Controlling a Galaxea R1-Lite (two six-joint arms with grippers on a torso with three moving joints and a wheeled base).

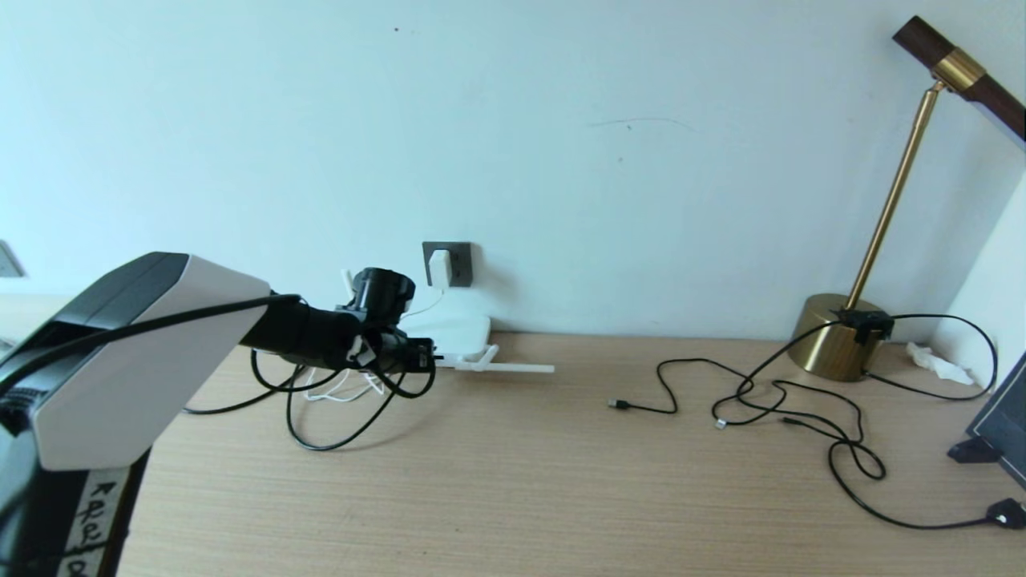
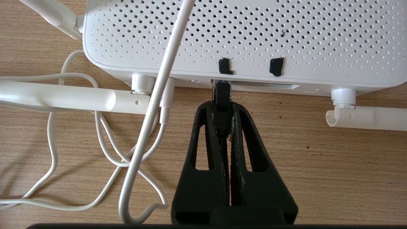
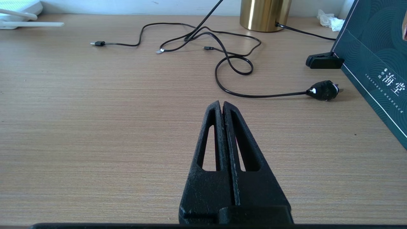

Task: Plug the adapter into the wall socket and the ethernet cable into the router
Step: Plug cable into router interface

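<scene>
One step left: adapter (image 1: 439, 266) already in wall socket (image 1: 458, 264). Left gripper (image 2: 222, 105) pinches ethernet cable (image 2: 222, 95) plug at router (image 2: 241, 38) port; next, firm straight push. Right gripper (image 3: 221, 105) pressed together, idle.

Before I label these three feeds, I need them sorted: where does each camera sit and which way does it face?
Head view: high on the robot, looking down at the desk and wall; the left arm reaches to the router, the adapter in the wall socket.
Left wrist view: behind the left gripper, shut on the ethernet cable plug at the router's ports.
Right wrist view: behind the shut right gripper, low, facing the lamp.
Shared: head and left wrist show the router; head and right wrist the lamp.
</scene>
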